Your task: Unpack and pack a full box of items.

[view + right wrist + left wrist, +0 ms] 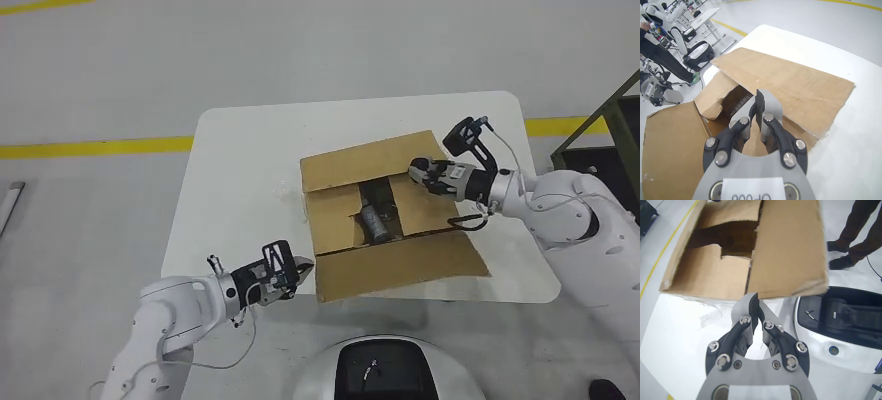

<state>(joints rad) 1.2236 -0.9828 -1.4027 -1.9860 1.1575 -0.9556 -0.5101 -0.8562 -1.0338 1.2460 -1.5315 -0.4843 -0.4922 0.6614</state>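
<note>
An open cardboard box (330,215) stands in the middle of the white table. Its long flaps are spread outward and a dark cylindrical item (375,222) lies inside. My left gripper (298,268) is shut, its tips (755,297) touching the corner of the near flap (789,256) at the table's front edge. My right gripper (428,172) is also shut, and its tips (758,93) sit at the inner edge of the far flap (791,83). A torn short flap (711,106) hangs over the dark inside. Whether either gripper pinches cardboard is unclear.
The table (240,180) has bare room left of the box and along its far edge. A crumpled clear scrap (710,315) lies on the table beside the box. A dark green frame (600,130) stands off the table's right side.
</note>
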